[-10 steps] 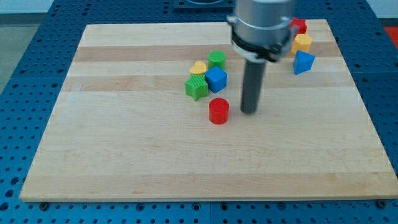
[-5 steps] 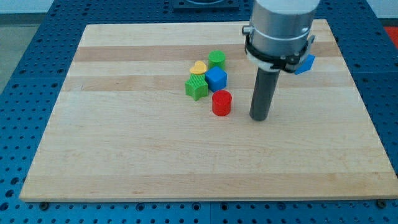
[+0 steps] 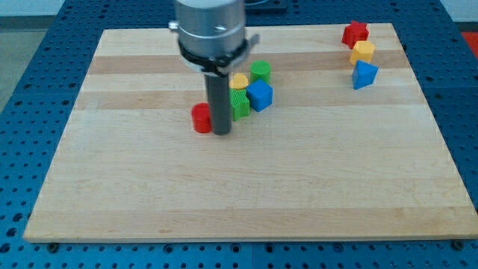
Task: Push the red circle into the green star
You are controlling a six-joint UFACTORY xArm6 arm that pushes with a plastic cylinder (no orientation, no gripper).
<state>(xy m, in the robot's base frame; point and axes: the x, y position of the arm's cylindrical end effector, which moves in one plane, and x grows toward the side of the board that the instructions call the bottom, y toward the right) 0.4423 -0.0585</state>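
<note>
While my tip stands between the red circle and green star near the counter's middle, blocking contact, no jaws exist to open or hold.

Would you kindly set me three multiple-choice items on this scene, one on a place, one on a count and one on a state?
1. Where is my tip relative to the red circle?
A. at its right side
B. far to its left
C. on top of it

2. How many blocks sit in the group at the board's top right?
A. one
B. three
C. five

3. Is the red circle against the green star?
A. yes, pressed together
B. no, the rod stands between them
C. it lies on the star

Answers: 1 A, the rod's end stands just right of the circle. 2 B, a red, a yellow and a blue block. 3 B, the circle lies left of the rod, the star right.
</note>
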